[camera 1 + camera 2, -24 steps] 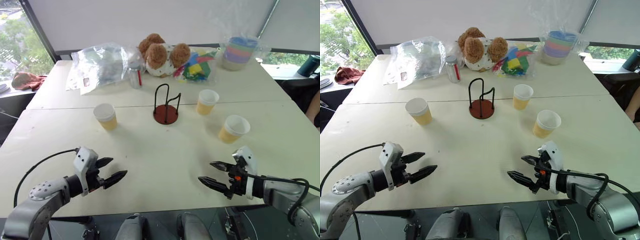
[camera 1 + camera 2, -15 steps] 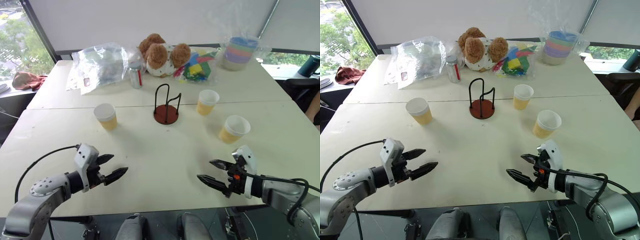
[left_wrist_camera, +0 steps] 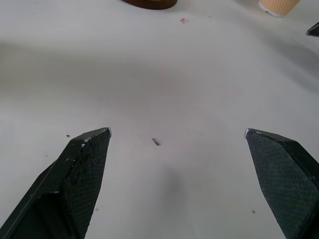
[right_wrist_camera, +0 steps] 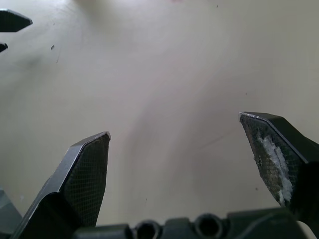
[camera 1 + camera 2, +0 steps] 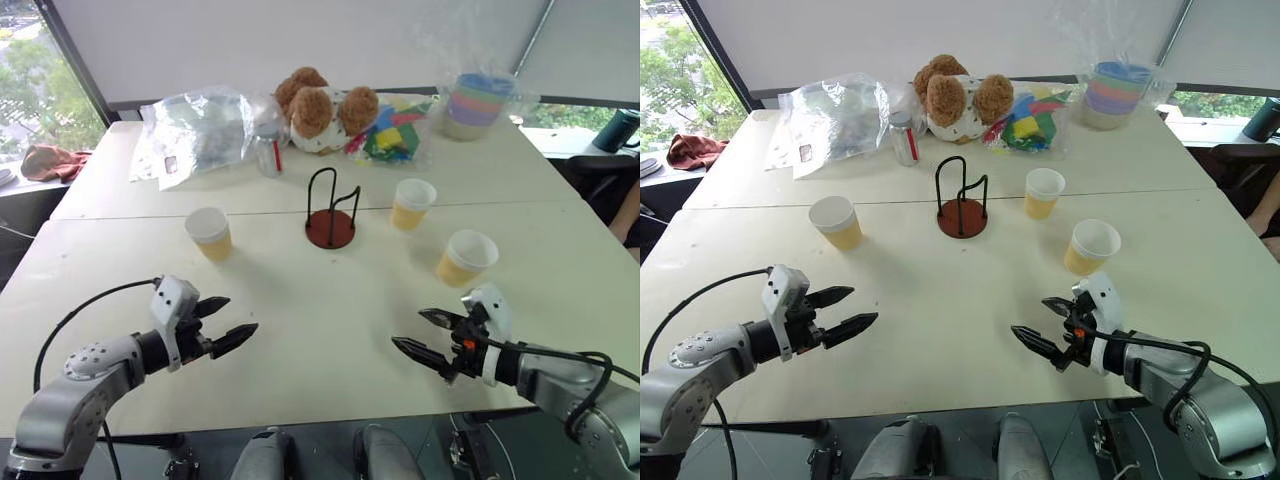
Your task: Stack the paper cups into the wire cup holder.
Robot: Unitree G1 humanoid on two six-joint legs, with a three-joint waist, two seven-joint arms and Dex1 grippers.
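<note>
Three yellow-tan paper cups stand upright on the white table: one at the left (image 5: 209, 233), one right of centre (image 5: 413, 203), and one nearer on the right (image 5: 466, 256). Between them is the wire cup holder (image 5: 331, 212), a rust-red disc with black wire loops and nothing in it. My left gripper (image 5: 238, 315) hovers open over the near left of the table, well short of the left cup. At the near right my right gripper (image 5: 407, 328) is open too, just in front of the nearest right cup. Neither holds anything. The left wrist view shows bare tabletop between the fingers (image 3: 89, 149).
Along the table's far edge lie a clear plastic bag (image 5: 200, 125), a drink can (image 5: 268, 150), brown plush bears (image 5: 320, 105), a bag of coloured pieces (image 5: 395, 130) and a pastel stack of cups in clear plastic (image 5: 478, 100). A seam (image 5: 130, 216) crosses the table behind the left cup.
Both grippers have edged slightly forward over the table and stay open. The cups and the holder have not moved.
</note>
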